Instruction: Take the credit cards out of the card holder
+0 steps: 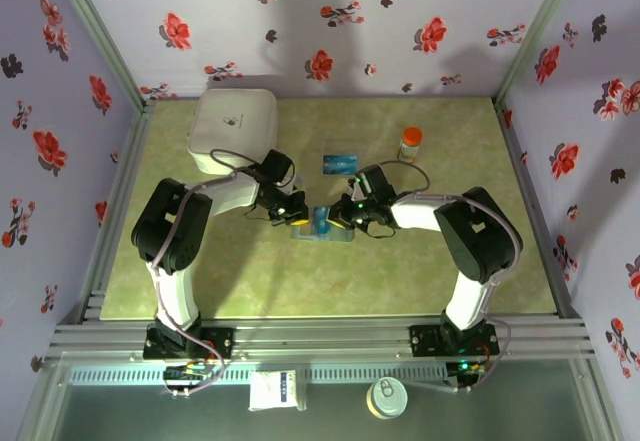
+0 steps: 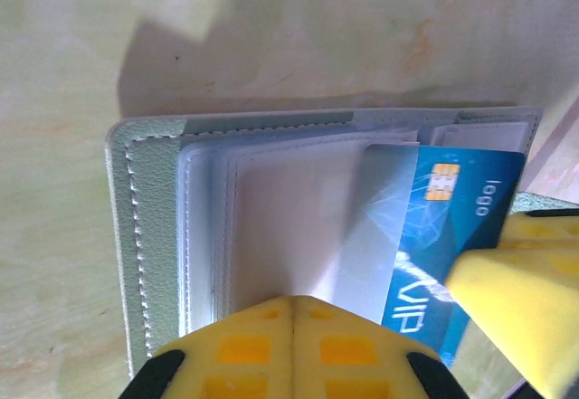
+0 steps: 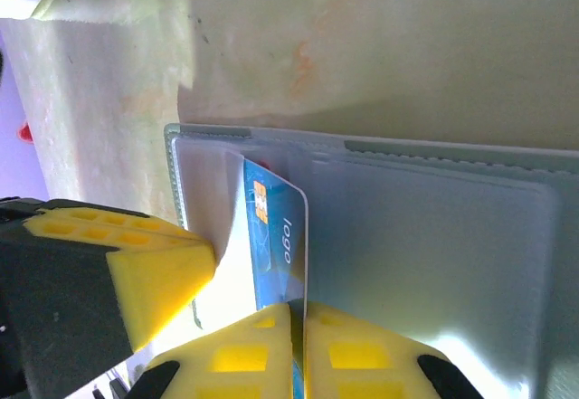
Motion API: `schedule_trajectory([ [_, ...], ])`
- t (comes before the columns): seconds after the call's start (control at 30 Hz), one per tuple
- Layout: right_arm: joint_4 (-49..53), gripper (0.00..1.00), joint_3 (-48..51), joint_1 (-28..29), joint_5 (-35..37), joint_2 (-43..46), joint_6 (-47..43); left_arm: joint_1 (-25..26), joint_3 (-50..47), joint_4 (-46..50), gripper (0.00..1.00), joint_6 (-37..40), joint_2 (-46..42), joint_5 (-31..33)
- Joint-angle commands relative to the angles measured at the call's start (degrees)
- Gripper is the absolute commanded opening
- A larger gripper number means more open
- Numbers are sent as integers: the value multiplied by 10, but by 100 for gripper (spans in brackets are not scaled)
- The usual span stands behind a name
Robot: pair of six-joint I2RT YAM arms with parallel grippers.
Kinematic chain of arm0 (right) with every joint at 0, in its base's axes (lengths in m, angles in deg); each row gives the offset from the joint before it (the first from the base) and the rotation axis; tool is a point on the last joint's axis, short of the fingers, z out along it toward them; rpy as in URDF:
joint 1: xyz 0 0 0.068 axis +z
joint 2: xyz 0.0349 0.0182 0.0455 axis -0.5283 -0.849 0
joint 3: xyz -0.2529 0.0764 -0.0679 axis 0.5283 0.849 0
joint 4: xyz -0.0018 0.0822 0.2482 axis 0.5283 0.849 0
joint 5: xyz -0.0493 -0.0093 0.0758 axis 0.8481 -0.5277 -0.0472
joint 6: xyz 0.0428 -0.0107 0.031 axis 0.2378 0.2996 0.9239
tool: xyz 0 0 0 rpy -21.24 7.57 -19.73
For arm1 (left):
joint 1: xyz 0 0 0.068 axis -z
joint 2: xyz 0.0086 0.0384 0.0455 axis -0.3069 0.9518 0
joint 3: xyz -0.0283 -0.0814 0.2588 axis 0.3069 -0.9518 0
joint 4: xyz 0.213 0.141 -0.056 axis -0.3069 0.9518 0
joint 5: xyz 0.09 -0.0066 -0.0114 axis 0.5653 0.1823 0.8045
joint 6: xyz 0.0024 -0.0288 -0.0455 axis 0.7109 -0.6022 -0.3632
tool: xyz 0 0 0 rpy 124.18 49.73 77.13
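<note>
The grey-blue card holder (image 1: 322,224) lies open on the table between my two grippers, its clear sleeves (image 2: 271,227) facing up. A blue-teal credit card (image 2: 452,227) with a gold chip sticks partway out of one sleeve. My left gripper (image 2: 294,301) is shut on a clear sleeve of the card holder (image 3: 425,236) and lifts it a little. My right gripper (image 3: 297,307) is closing on the edge of that blue card (image 3: 276,236). A sliver of red (image 3: 263,166) peeks from behind the card. Another blue card (image 1: 340,162) lies flat on the table behind the holder.
A big white rounded box (image 1: 232,124) stands at the back left. An orange-capped bottle (image 1: 410,142) stands at the back right. Flowered walls close in the greenish table (image 1: 250,281) on three sides. The two grippers' yellow fingers (image 2: 520,299) are a little way apart over the holder.
</note>
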Motion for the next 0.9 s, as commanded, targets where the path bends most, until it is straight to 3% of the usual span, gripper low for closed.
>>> schedule_trajectory([
  [0.0,50,10,12,-11,24,30,-28,0,-6,12,0,8,6,8],
  [0.2,100,6,-4,-18,24,60,-70,-2,-14,-13,0,-9,-5,-10],
  [0.37,193,4,-53,-22,27,75,-170,-10,-20,-32,0,-21,-20,-15],
  [0.6,393,3,-161,-23,72,62,-455,-28,-35,-45,2,-24,-59,-14],
  [0.87,497,1,-276,-38,96,25,-749,-53,-60,-41,4,-15,-88,-11],
])
